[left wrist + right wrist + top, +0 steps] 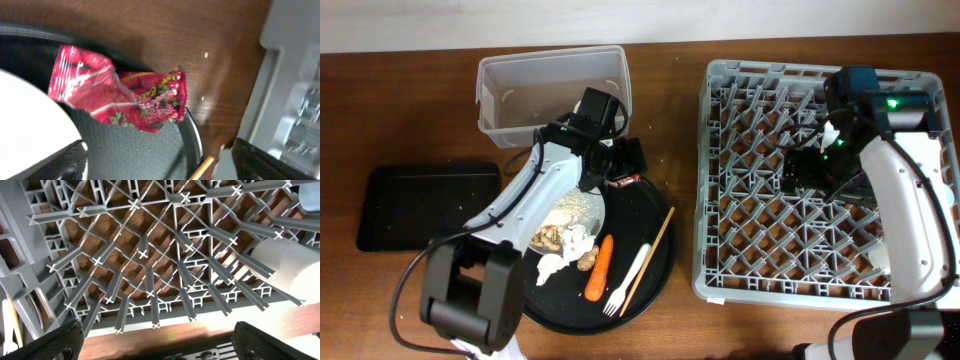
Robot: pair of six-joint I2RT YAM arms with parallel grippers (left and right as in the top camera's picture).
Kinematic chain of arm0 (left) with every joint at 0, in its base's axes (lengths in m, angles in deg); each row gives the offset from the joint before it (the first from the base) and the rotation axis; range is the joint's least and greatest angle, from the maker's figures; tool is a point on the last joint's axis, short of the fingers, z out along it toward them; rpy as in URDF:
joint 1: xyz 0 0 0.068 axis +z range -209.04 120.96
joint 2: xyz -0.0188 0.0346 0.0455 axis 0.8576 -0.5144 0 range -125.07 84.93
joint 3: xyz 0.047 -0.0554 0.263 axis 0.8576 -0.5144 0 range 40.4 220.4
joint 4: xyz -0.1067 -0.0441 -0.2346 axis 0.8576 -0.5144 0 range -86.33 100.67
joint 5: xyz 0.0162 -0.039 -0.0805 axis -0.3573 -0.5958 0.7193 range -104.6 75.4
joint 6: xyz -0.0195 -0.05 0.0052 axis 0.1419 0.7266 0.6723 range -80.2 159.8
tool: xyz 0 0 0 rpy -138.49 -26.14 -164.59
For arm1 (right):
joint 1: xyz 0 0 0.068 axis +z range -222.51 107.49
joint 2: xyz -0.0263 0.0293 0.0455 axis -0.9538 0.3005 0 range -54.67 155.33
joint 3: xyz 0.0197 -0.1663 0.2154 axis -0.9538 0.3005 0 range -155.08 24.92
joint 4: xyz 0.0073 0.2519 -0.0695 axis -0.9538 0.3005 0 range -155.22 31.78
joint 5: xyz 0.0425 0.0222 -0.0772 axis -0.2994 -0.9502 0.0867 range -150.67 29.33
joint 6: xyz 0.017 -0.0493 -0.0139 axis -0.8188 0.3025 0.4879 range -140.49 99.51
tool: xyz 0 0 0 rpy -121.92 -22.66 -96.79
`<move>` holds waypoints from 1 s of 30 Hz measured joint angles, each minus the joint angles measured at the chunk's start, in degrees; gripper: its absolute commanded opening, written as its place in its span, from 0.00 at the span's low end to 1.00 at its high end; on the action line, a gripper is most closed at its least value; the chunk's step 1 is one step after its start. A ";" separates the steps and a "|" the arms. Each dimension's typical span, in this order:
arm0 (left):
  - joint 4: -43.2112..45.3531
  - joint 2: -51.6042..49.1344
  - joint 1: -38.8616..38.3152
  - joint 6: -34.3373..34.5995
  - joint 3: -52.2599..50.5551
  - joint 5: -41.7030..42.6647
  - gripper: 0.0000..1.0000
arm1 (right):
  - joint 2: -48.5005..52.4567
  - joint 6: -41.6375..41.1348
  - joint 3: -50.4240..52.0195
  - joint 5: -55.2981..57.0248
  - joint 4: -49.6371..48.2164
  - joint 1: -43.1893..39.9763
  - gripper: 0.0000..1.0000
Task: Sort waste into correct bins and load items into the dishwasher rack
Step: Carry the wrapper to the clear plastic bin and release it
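Observation:
The red-and-silver wrapper (120,92) lies on the rim of the round black tray (192,135), also seen from overhead (623,181). My left gripper (160,170) is open and empty, just by the wrapper; from overhead it (625,160) sits at the tray's top edge. The white plate (582,205) holds rice-like scraps (565,212). The tissue (555,262), brown lump (587,261), carrot (600,267), fork (628,280) and chopstick (648,262) lie on the tray. My right gripper (160,347) is open and empty over the grey rack (740,180). A white cup (287,270) lies in the rack.
The clear tub (550,65) stands behind the round tray, close to my left arm. The shallow black rectangular tray (425,205) lies at the far left. The rack's left wall (295,100) is close on the right of the left gripper.

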 measured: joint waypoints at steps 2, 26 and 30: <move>0.17 -0.81 0.02 7.13 0.00 -0.02 0.94 | 0.00 0.00 0.00 0.00 0.00 0.00 0.98; 5.79 5.88 0.09 8.48 0.07 -1.40 0.01 | 0.00 0.15 0.00 0.00 -0.04 0.00 0.98; 13.75 9.92 2.29 2.49 0.39 -7.08 0.01 | 0.00 0.15 0.00 0.02 -0.09 0.00 0.98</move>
